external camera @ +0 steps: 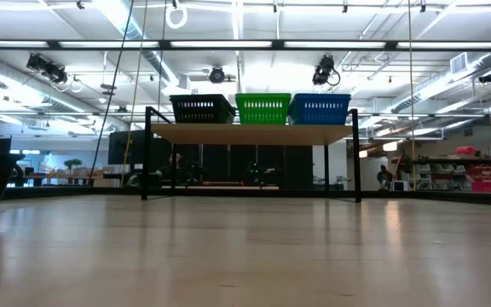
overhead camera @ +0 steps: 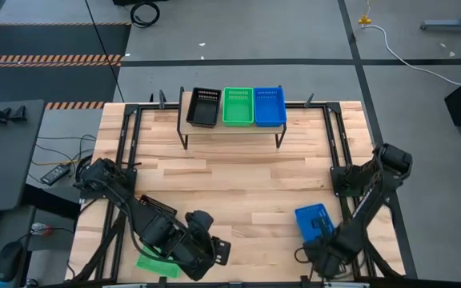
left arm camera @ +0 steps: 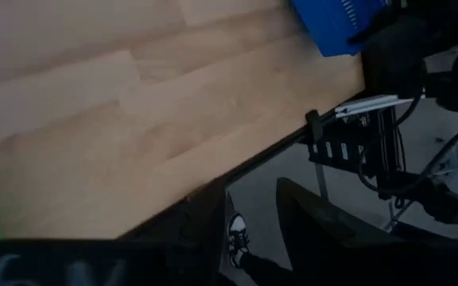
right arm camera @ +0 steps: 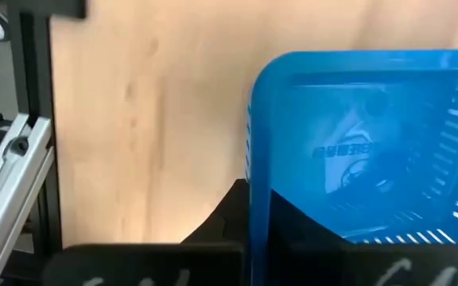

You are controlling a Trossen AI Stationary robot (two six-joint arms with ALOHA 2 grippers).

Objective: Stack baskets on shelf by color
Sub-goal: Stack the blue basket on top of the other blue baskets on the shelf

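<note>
The shelf (overhead camera: 232, 132) stands at the table's far edge with a black basket (overhead camera: 203, 106), a green basket (overhead camera: 238, 106) and a blue basket (overhead camera: 269, 106) side by side on top. A loose blue basket (overhead camera: 314, 222) is near the table's near right corner, with my right gripper (right arm camera: 258, 210) at its near end. A loose green basket (overhead camera: 158, 264) lies at the near edge under my left arm. My left gripper (left arm camera: 253, 210) is open just right of it, over the table's near edge, holding nothing. My right gripper straddles one end wall (right arm camera: 258, 171) of the loose blue basket, with one finger (right arm camera: 229, 208) outside the wall and the other inside the basket. It comes from the table's right side. Whether the basket is lifted off the table does not show.
Black frame rails (overhead camera: 126, 152) run along the table's left and right sides. Bare wood lies between the shelf and the two arms. Beyond the near edge a metal bracket (left arm camera: 348, 143) and cables hang below the table.
</note>
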